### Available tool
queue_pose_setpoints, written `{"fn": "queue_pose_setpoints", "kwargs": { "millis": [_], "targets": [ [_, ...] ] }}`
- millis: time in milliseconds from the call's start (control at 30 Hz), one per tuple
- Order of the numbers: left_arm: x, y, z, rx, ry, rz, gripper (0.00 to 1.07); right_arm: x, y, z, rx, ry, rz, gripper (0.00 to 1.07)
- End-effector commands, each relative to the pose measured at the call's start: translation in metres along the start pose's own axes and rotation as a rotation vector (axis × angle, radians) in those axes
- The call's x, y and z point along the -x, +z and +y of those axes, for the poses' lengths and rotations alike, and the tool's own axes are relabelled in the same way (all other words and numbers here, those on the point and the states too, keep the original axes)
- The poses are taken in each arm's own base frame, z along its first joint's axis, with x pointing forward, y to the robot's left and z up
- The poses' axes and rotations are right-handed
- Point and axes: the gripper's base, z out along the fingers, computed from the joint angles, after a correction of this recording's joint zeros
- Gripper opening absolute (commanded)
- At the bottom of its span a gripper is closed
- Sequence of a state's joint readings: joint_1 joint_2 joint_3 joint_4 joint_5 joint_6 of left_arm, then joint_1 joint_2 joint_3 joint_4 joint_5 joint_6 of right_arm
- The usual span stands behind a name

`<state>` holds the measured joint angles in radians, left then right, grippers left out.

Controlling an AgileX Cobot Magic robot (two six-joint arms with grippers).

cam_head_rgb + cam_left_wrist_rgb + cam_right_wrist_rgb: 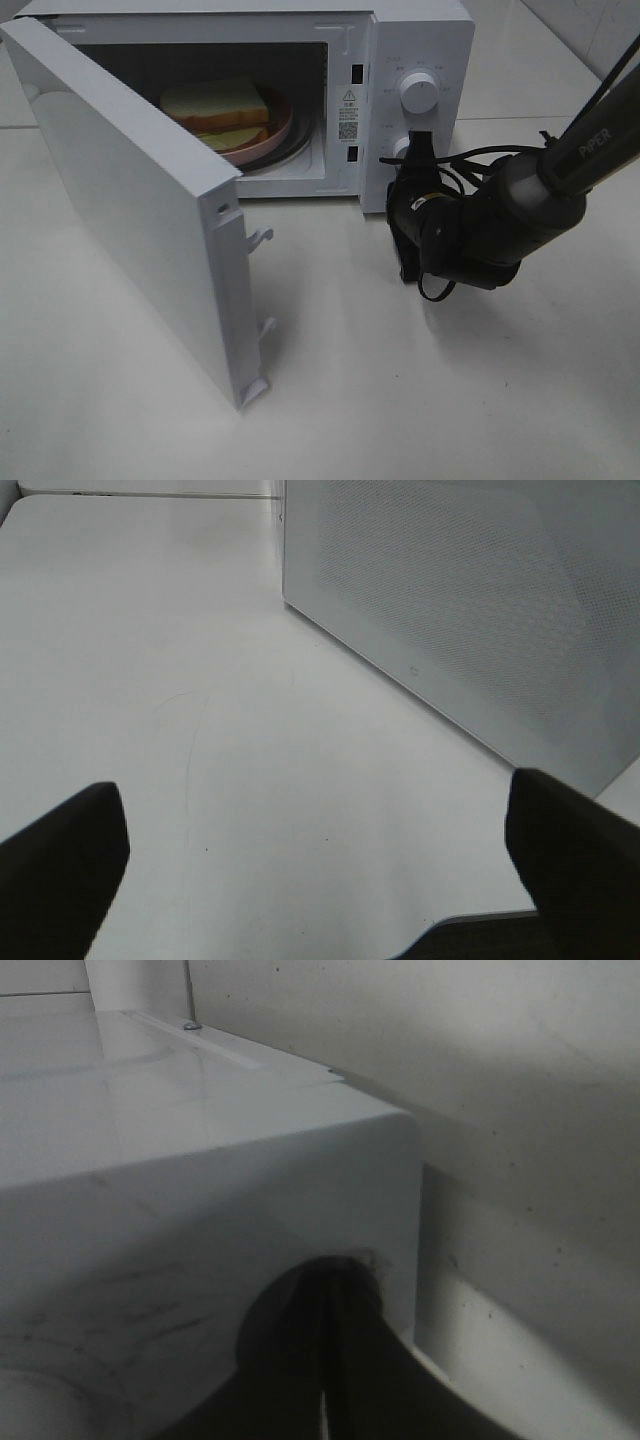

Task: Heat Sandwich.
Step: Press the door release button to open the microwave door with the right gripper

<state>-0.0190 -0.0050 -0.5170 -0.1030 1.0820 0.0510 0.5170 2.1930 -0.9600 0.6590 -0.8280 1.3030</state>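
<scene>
Right gripper pinched shut, empty, tips at the lower knob of the microwave, left gripper wide open, empty, over the table by the open door, sandwich on the pink plate inside.

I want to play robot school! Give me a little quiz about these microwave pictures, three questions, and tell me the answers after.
1. True or false: the microwave door is closed.
2. Pick one. Where is the sandwich?
A. On the table in front of the microwave
B. On the pink plate inside the microwave
C. Held in a gripper
3. Fill in the blank: the right gripper, up by the microwave's lower knob, has its jaws ____ (open or shut).

Key: 1 false, the door stands wide open. 2 B. 3 shut.
</scene>
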Motion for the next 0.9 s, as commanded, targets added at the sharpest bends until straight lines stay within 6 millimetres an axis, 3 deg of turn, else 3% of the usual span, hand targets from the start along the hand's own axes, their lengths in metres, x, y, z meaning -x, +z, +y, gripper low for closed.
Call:
{"fn": "queue_pose_setpoints", "kwargs": {
  "millis": [33,233,567,900],
  "targets": [
    [0.000,0.000,-0.001,-0.005,-0.009,-0.015,0.97,0.006,0.006,0.048,0.276,-0.001,-0.028,0.00],
    [0.000,0.000,-0.001,-0.005,-0.009,-0.015,0.97,0.011,-0.006,0.040,0.195,0.003,-0.022,0.00],
    [0.000,0.000,-0.001,-0.005,-0.009,-0.015,0.97,-0.007,-0.020,0.018,0.070,0.028,0.046,0.00],
    [0.000,0.000,-0.001,-0.005,-0.009,-0.015,0.97,-0.001,-0.043,0.015,0.026,-0.008,0.033,0.00]
  ]
}}
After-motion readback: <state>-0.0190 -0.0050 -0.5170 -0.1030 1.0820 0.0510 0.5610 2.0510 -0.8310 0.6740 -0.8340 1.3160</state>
